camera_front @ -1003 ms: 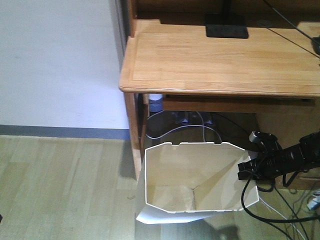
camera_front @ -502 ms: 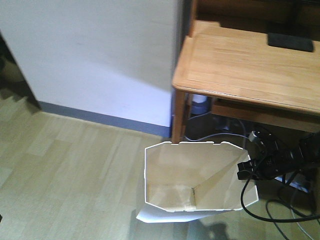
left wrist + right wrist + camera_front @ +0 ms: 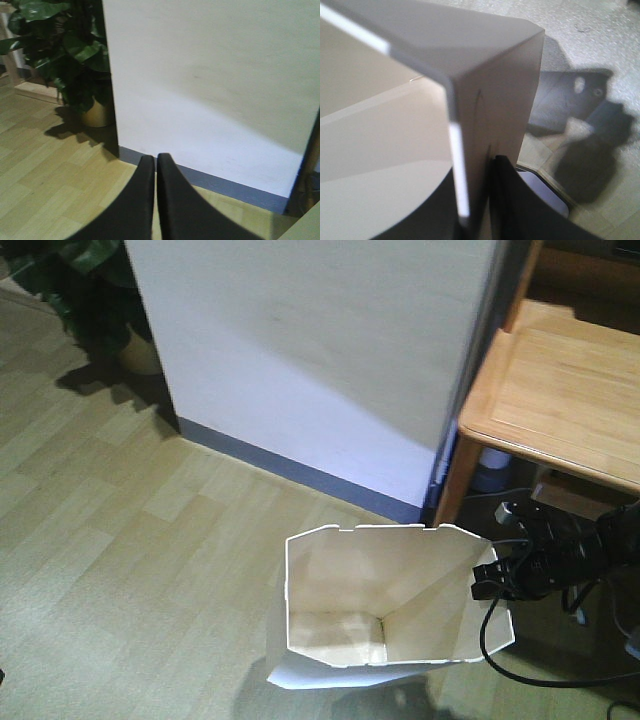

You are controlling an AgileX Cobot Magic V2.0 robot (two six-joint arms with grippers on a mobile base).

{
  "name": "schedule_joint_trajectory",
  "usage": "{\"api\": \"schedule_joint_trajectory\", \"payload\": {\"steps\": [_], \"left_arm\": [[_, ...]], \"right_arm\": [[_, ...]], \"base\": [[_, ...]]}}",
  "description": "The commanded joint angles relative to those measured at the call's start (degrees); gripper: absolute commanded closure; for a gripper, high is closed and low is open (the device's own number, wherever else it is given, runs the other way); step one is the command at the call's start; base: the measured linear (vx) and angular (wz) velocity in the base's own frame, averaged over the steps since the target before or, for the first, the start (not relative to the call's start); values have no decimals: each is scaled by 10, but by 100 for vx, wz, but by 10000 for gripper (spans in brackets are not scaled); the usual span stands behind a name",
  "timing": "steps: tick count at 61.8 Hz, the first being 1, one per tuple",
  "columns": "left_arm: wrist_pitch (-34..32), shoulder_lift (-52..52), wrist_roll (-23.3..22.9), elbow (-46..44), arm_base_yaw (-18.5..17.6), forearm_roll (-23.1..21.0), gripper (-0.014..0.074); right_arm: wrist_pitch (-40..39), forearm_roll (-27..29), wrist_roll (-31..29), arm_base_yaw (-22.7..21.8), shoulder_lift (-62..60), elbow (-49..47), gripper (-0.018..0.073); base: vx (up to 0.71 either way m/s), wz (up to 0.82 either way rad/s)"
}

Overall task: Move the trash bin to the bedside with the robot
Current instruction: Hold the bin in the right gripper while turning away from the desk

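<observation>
Trash bin (image 3: 385, 575) held upright above wood floor (image 3: 130, 540), open top up, by corner of white wall (image 3: 320, 350). Right hand (image 3: 488, 580) at bin's right rim, clamped on its side panel. Right wrist view alone shows one finger inside, one outside. Bench (image 3: 560, 400) up right, its leg near bin's far rim. Black cables (image 3: 500, 650) loop beside bin. Left hand (image 3: 155, 175) pressed together, empty, facing wall, apart from bin. Potted plant (image 3: 65, 50) at left, well apart.

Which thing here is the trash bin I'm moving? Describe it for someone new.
Find the white wall that ends beside the wooden desk. Just in front of that corner, over the pale floor, is the trash bin. It is white and lidless with an angular, notched rim, and the right tool clamps its edge.
</observation>
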Motion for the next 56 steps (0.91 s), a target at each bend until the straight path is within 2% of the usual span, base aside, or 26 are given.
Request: {"api": "schedule_joint_trajectory", "payload": {"steps": [1, 35, 56], "left_arm": [[-40, -8, -3, 11, 1, -2, 602], [-40, -8, -3, 11, 1, -2, 602], [-40, -8, -3, 11, 1, -2, 602]], "right_arm": [[127, 28, 3, -2, -40, -6, 566], [127, 28, 3, -2, -40, -6, 566], [127, 28, 3, -2, -40, -6, 566]], "base": [[6, 36], [7, 31], [9, 50]]}}
